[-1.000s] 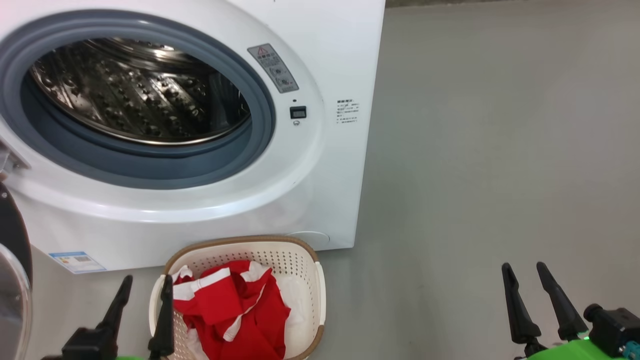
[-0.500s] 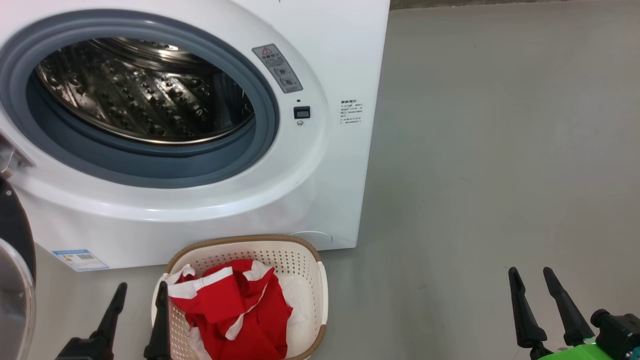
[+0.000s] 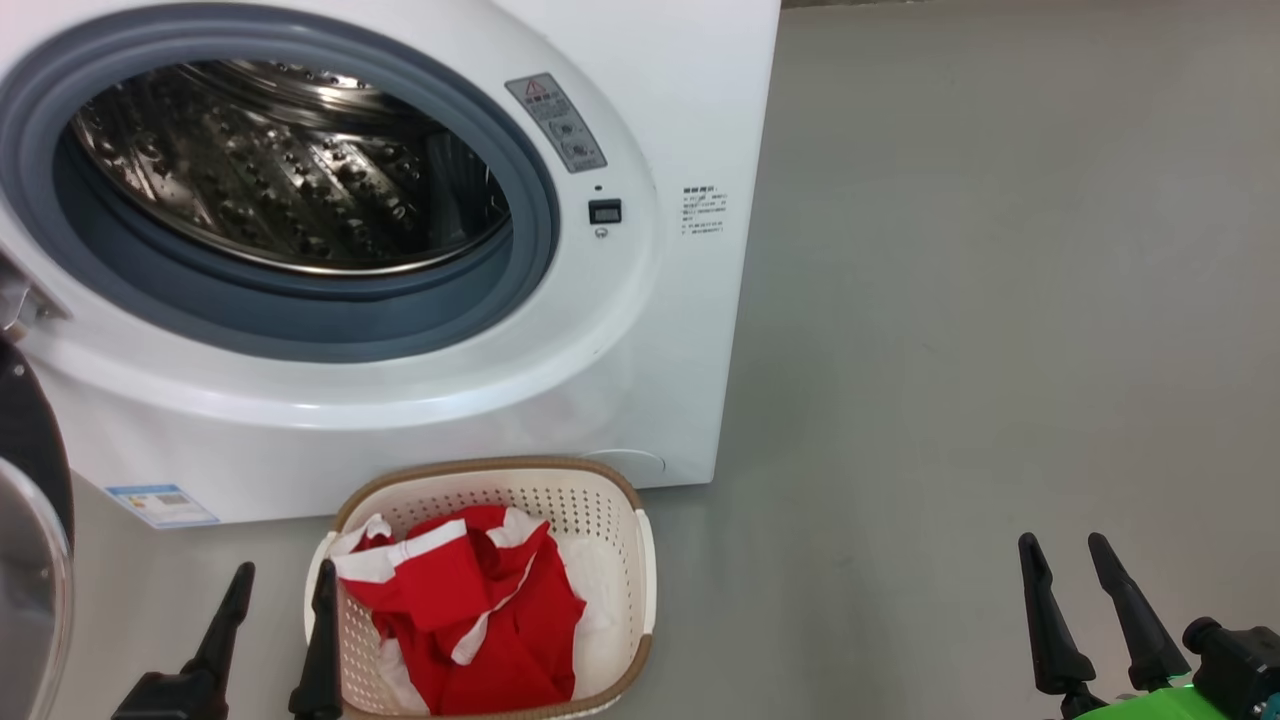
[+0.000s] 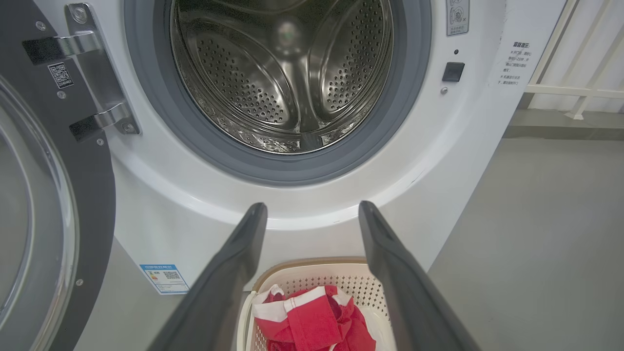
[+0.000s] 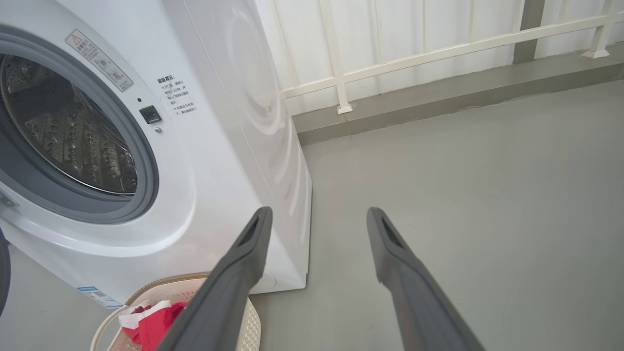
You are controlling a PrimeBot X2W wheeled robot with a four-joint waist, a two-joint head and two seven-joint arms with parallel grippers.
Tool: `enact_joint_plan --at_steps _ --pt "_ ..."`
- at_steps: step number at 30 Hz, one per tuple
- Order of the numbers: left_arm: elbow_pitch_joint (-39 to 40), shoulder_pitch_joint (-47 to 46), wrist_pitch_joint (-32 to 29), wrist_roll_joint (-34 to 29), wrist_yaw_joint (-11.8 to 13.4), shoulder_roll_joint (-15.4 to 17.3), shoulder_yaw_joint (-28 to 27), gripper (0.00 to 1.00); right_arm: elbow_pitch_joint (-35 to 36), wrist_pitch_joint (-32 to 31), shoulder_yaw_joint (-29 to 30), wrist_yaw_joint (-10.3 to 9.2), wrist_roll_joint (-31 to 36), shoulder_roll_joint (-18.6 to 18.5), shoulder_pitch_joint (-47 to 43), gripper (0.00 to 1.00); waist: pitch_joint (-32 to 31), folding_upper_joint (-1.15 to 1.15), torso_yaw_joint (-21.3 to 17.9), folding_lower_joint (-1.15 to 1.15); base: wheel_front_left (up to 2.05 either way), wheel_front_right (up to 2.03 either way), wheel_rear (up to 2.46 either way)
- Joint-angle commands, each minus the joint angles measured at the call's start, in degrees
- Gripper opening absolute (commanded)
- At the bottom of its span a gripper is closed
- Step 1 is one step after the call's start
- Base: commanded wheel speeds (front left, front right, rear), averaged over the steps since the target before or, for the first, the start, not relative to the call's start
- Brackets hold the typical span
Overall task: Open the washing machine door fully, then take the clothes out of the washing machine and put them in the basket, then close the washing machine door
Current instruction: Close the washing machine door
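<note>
Head view: door (image 3: 33, 450), apparently mostly off-frame

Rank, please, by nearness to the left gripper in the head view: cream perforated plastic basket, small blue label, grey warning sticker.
1. Cream perforated plastic basket, right beside the left gripper.
2. Small blue label, low, ahead-left.
3. Grey warning sticker, high, farther right.

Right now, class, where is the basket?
In the head view the basket sits on the floor at lower centre-left, before the washing machine, beside the left gripper, holding the clothes.
</note>
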State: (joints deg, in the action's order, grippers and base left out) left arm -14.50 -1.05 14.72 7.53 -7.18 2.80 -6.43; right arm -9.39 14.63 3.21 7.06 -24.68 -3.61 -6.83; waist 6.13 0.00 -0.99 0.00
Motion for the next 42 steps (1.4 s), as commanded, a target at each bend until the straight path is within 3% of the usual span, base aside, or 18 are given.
enact_joint_plan --at_steps 1,15,31,42 --pt "1.3 -1.32 0.28 -0.59 -0.31 0.58 -2.04 1.0 1.45 0.37 -0.9 0.43 0.19 -0.8 1.42 1.0 0.03 0.0 0.02 0.0 -1.23 1.23 0.0" --pt "0.98 -1.43 0.28 1.08 -0.31 0.54 -1.61 1.0 1.62 0.37 -0.81 0.43 0.24 -0.67 1.75 1.0 0.4 0.0 0.4 0.0 -1.41 1.41 0.0" --pt "0.47 -1.71 0.28 1.62 -0.31 0.42 -1.89 1.0 1.59 0.37 -0.98 0.43 0.38 -0.72 1.77 1.0 0.28 0.0 1.03 0.0 -0.13 0.13 0.0" --pt "-1.01 -0.63 0.28 3.43 0.06 0.11 -2.38 1.0 0.62 0.37 -3.18 0.43 0.33 -2.23 2.05 1.0 -1.29 0.0 6.56 0.0 0.0 0.0 0.0"
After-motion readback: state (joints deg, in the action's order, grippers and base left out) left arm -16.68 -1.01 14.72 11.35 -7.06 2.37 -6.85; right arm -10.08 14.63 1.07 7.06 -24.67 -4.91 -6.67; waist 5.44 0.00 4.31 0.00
